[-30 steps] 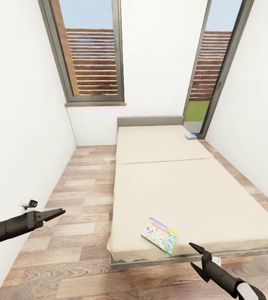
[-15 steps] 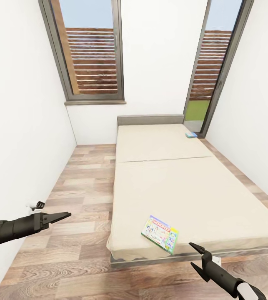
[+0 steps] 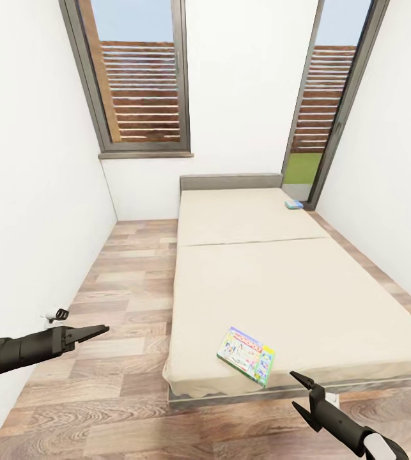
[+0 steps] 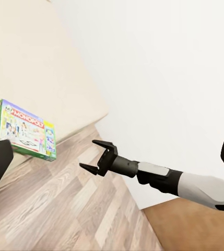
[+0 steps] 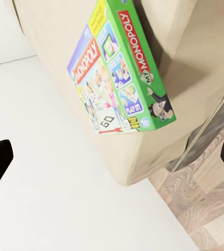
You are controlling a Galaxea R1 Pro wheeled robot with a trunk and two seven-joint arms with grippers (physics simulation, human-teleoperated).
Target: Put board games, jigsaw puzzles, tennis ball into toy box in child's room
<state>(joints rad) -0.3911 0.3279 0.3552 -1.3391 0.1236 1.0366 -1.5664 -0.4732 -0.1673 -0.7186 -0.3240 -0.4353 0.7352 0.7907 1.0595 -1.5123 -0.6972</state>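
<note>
Near the foot of the bed [image 3: 275,281], on its beige mattress close to the front edge, lies the Monopoly box [image 3: 245,356], flat and turned at an angle to the mattress edge. Its lid is white in the middle with cartoon figures, bordered in green with a yellow corner; the right wrist view reads "MONOPOLY" in red on the lid and again in white on a red band along the green side, with "GO" printed near an arrow and small "PLAY IT!" lettering. Far up the mattress, by the low grey headboard, sits the small blue box [image 3: 293,204], its print too small to read. Over the wooden floor [image 3: 122,287], the left gripper [image 3: 96,331] has its fingers spread wide open, while the right gripper [image 3: 301,392] hangs in front of the middle of the bed's near edge with its jaws spread, holding nothing.
</note>
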